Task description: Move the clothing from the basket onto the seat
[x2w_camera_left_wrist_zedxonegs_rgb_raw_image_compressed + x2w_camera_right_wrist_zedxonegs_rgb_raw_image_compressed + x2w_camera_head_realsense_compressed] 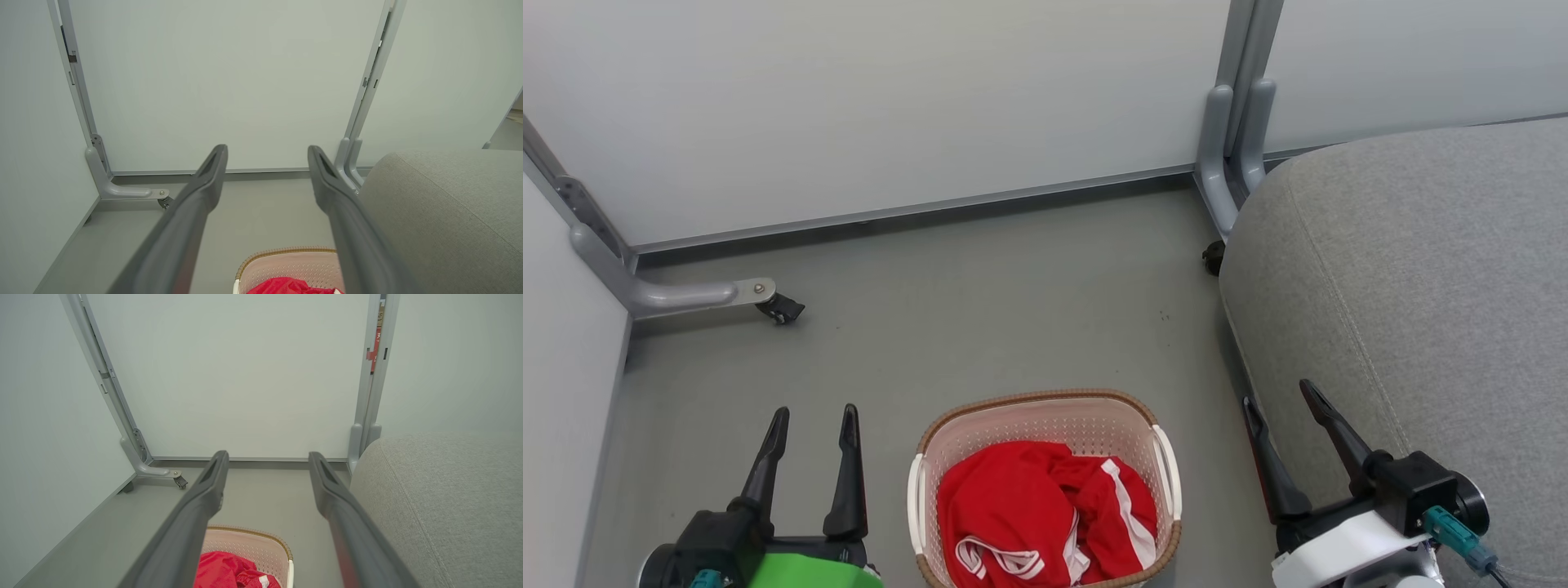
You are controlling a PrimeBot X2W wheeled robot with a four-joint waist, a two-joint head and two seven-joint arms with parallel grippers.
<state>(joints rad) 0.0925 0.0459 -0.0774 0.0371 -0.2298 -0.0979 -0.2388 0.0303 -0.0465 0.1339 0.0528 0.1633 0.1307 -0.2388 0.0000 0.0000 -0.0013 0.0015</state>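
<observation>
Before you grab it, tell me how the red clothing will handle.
The clothing lies crumpled in folds, so it likely hangs floppy from a pinch. It looks thin, probably light. Bunched in the basket, pieces may snag together.

Red clothing (1029, 506) in basket (1045, 408)

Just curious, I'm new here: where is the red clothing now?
Head view, bottom centre: the clothing lies in the basket on the floor, just left of the seat.
</observation>
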